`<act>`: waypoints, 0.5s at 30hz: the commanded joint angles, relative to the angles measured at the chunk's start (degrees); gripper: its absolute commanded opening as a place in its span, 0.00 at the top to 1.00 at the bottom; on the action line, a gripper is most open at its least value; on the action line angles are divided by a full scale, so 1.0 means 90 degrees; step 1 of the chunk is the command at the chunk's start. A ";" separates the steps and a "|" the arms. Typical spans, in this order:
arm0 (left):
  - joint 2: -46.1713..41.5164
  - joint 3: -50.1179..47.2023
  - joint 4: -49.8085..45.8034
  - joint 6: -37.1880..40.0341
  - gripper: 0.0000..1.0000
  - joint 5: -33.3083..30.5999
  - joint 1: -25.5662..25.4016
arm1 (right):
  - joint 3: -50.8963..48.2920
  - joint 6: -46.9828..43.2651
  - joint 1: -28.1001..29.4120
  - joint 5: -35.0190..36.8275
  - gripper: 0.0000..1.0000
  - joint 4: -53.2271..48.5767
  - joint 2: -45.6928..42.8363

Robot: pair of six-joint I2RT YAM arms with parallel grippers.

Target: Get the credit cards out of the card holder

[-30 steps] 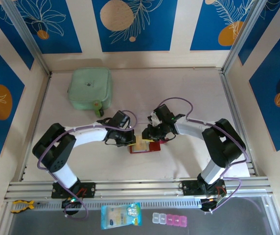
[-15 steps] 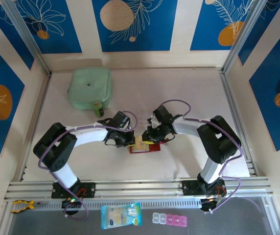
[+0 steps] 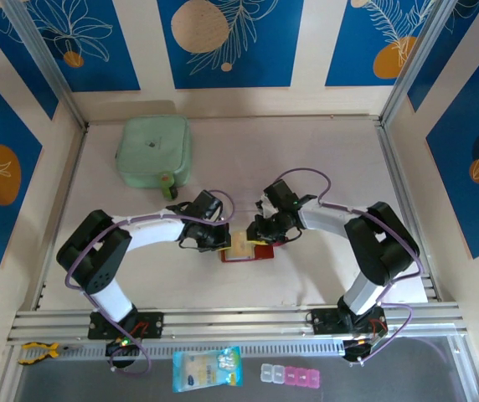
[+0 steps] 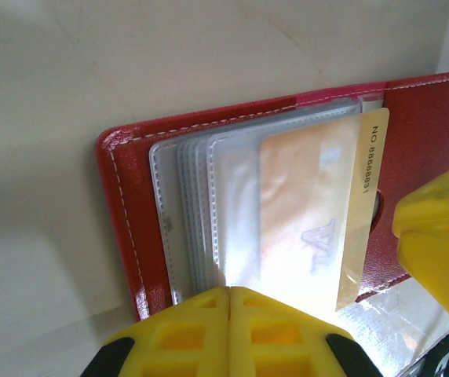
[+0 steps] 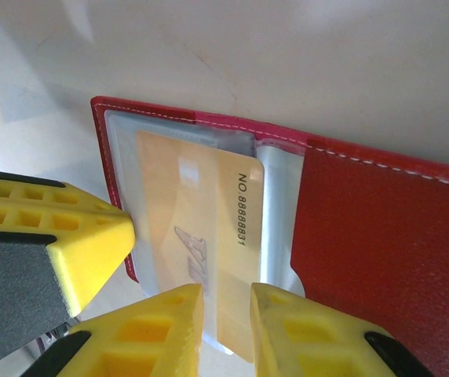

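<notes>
We see left gripper and right gripper nose to nose; bare table ahead, green pouch beyond the left one.

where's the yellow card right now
Right wrist view: the yellow card sticks out of a clear pocket of the open red card holder, at the table's middle, its end at the right gripper.

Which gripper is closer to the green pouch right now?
Left. The left gripper hangs over the left end of the card holder, nearer the green pouch; the right gripper is over its right end, farther off.
</notes>
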 commanded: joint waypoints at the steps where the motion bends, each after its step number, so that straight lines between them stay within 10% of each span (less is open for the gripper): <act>1: -0.0132 0.0163 -0.0451 0.0169 0.99 -0.0218 -0.0033 | -0.0075 -0.0084 -0.0065 -0.0036 0.76 -0.0146 -0.0301; 15: -0.0021 0.0416 -0.0345 0.0126 1.00 -0.0003 -0.0153 | -0.0808 -0.0063 -0.0389 -0.0741 0.74 0.0913 -0.0527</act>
